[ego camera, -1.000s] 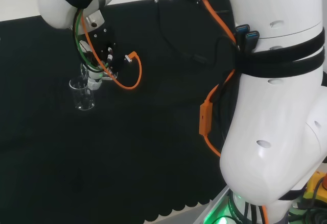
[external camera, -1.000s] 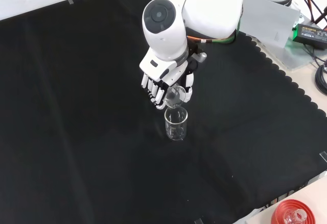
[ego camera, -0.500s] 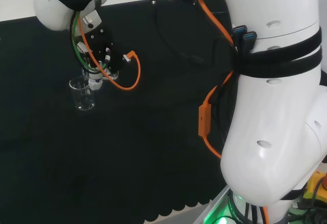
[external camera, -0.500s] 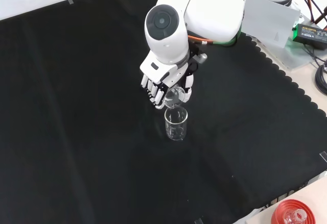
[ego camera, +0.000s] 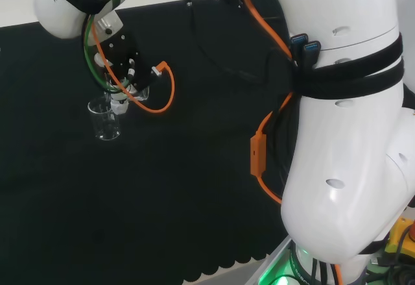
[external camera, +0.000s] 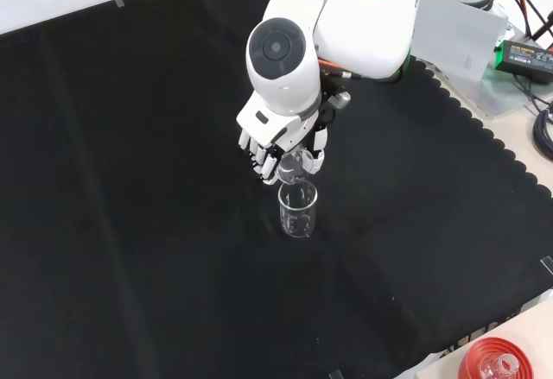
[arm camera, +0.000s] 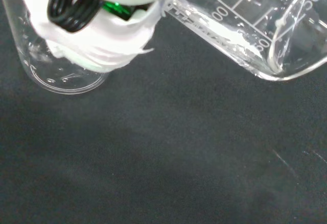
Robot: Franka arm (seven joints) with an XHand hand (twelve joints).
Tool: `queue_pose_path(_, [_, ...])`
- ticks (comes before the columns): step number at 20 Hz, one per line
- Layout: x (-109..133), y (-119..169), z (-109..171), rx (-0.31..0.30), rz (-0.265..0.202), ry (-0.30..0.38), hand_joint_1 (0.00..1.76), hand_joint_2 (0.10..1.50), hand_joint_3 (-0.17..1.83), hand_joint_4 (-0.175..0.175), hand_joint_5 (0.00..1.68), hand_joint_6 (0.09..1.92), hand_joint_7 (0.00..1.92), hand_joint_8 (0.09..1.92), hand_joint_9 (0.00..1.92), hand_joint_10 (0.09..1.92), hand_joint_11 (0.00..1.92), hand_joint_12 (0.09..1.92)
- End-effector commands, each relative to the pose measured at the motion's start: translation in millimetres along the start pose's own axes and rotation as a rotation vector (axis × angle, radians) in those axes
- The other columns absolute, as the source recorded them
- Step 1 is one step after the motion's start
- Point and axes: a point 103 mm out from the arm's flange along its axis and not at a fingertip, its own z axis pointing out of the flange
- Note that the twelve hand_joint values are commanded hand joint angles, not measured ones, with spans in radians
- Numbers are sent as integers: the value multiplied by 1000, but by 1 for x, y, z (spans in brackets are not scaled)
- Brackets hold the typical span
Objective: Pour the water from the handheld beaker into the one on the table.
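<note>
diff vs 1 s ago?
In the head view the arm's upper link has drifted left and slightly down; in the front view its round cap sits slightly lower. The hand still grips the tilted beaker over the standing beaker, which hasn't moved on the cloth.

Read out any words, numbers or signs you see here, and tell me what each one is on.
On the held beaker: white scale lines and digits, cut off and blurred, but "50" can be read.
On the beaker on the cloth: faint white marks, too small to read.
No other legible text.
</note>
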Motion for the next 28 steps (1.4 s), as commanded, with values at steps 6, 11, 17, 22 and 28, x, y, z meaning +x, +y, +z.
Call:
queue_pose_path(6, [1, 0, -3, 23, 10, -34, 1098, 780, 486, 175, 1197, 743, 1466, 87, 1380, 96, 944, 1027])
queue_pose_path(11, [2, 1, -4, 39, 11, -49, 1098, 779, 489, 175, 1197, 743, 1466, 87, 1380, 95, 944, 1027])
queue_pose_path(17, [2, 1, -6, 51, 16, -72, 1099, 777, 492, 175, 1197, 743, 1466, 87, 1381, 94, 945, 1027])
queue_pose_path(22, [3, 1, -8, 60, 20, -86, 1099, 776, 494, 175, 1198, 743, 1466, 87, 1381, 94, 945, 1027])
queue_pose_path(28, [3, 1, -9, 68, 21, -99, 1099, 774, 497, 175, 1198, 743, 1467, 87, 1382, 93, 945, 1026])
